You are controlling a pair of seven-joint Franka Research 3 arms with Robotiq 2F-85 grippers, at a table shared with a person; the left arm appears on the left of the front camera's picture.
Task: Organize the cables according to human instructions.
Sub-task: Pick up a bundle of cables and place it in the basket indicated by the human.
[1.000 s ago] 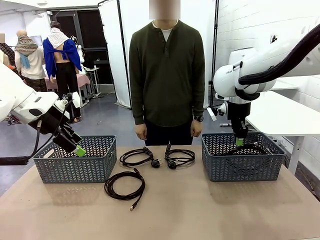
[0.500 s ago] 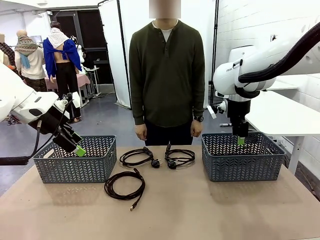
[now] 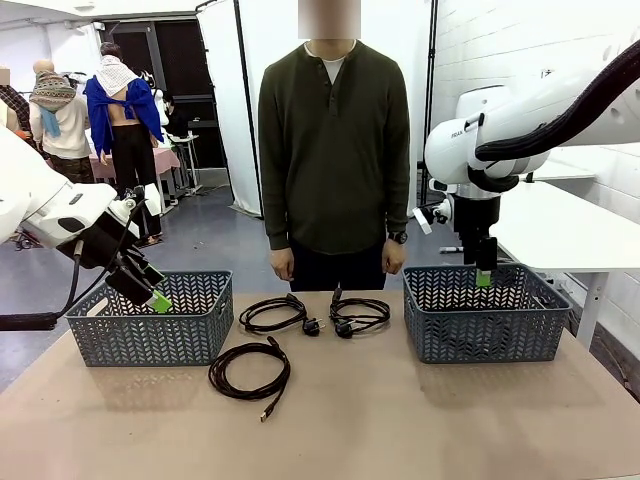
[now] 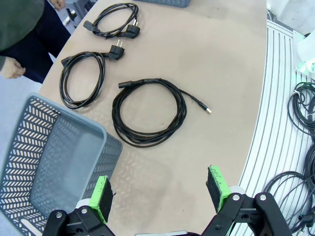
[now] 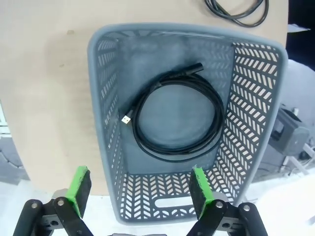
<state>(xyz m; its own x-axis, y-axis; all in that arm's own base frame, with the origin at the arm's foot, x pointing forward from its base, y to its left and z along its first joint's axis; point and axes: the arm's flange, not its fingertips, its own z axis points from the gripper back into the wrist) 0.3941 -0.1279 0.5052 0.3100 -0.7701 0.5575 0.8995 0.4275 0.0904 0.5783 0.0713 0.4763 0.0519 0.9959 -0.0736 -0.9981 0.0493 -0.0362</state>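
Three black coiled cables lie on the table: one (image 3: 250,370) near the front left, one (image 3: 274,314) and one (image 3: 359,316) side by side in front of the person (image 3: 333,150). The left wrist view has them as a large coil (image 4: 149,110) and two smaller coils (image 4: 82,77) (image 4: 114,19). A fourth cable (image 5: 178,116) lies inside the right grey basket (image 5: 110,123). My right gripper (image 5: 141,187) hangs open above that basket (image 3: 486,340), empty. My left gripper (image 4: 160,189) is open beside the left basket (image 4: 44,147), empty.
The left basket (image 3: 150,330) stands at the table's left and holds nothing I can see. The person stands at the far edge with both hands down. More cables lie on the floor (image 4: 305,98) past the table's edge.
My right gripper has risen out of the right basket, leaving the cable lying on its floor. The left arm has not moved.
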